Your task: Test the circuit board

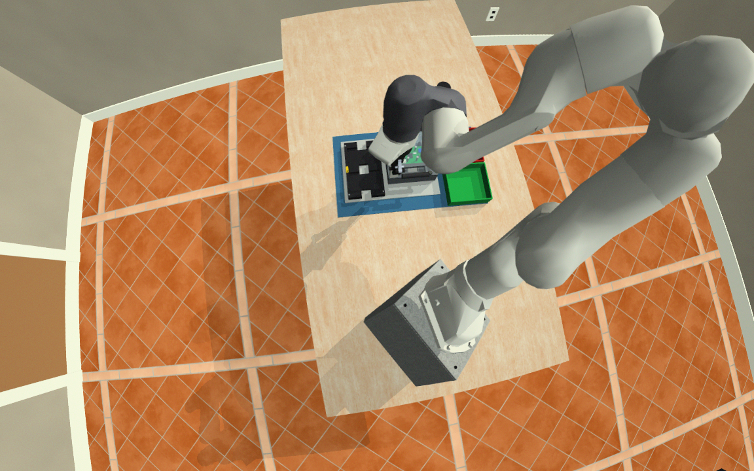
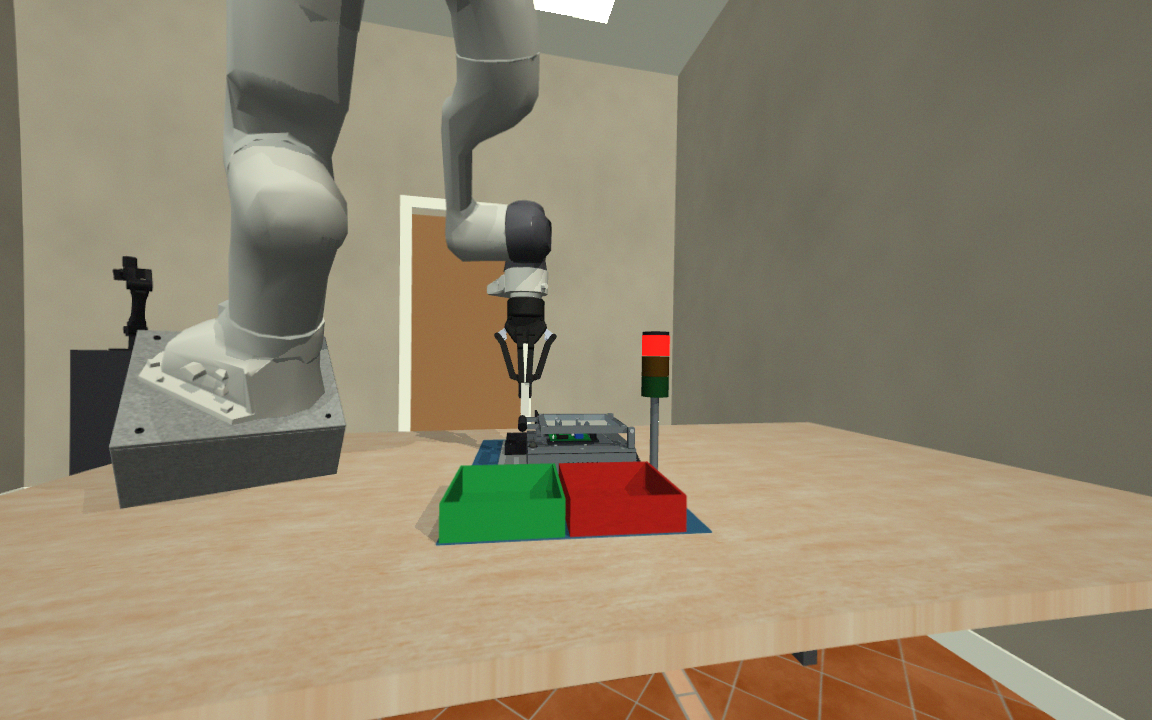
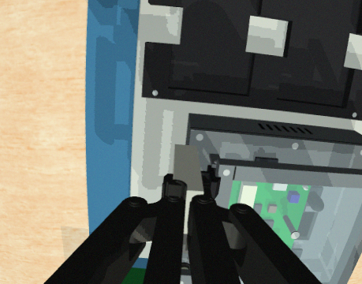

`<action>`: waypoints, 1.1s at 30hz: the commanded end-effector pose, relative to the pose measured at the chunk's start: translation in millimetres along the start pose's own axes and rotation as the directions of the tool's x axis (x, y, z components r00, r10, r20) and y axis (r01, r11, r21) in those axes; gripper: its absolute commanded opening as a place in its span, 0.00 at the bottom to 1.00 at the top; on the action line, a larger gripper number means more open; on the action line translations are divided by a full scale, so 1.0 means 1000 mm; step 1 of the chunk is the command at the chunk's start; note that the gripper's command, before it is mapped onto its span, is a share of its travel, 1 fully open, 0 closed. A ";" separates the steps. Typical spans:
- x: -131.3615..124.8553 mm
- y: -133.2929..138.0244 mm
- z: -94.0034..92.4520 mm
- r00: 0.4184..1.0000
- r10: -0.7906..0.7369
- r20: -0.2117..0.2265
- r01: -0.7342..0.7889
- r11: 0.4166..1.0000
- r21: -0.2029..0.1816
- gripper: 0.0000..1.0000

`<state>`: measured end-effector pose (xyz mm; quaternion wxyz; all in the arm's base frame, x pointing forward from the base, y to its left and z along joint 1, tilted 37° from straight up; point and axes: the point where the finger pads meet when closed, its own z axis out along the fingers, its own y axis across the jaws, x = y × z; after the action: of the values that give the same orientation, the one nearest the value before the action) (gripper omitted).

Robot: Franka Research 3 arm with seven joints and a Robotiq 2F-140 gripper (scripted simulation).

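Observation:
The green circuit board (image 3: 270, 211) (image 1: 412, 156) lies in the tester (image 2: 582, 429) (image 1: 412, 180) under the clear lid (image 3: 291, 170), which lies flat and shut over it. The signal tower (image 2: 655, 362) beside the tester shows red at the top. My gripper (image 2: 524, 389) (image 3: 184, 162) is shut and empty. It points straight down a little above the tester's edge at the latch hook's corner, next to a small grey block (image 3: 187, 166). The black tray (image 3: 212, 47) (image 1: 362, 169) behind the tester has both pockets empty.
The green bin (image 2: 499, 505) (image 1: 467, 184) and the red bin (image 2: 625, 501) (image 1: 479, 159) stand side by side on the blue bench mat (image 3: 104, 137) (image 1: 391, 205) in front of the tester. The arm's grey base block (image 2: 222, 447) stands on the table.

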<state>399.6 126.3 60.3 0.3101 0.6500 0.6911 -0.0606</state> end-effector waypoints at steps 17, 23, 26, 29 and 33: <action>0.000 0.000 0.003 1.000 0.007 -0.001 -0.007 1.000 0.000 0.00; 0.000 0.000 0.003 1.000 0.007 -0.001 -0.007 1.000 0.000 0.00; 0.000 0.000 0.003 1.000 0.007 -0.001 -0.007 1.000 0.000 0.00; 0.000 0.000 0.003 1.000 0.007 -0.001 -0.007 1.000 0.000 0.00; 0.000 0.000 0.005 1.000 0.007 -0.001 -0.007 1.000 0.000 0.00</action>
<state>400.2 124.7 57.6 0.3100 0.6504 0.6908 -0.0607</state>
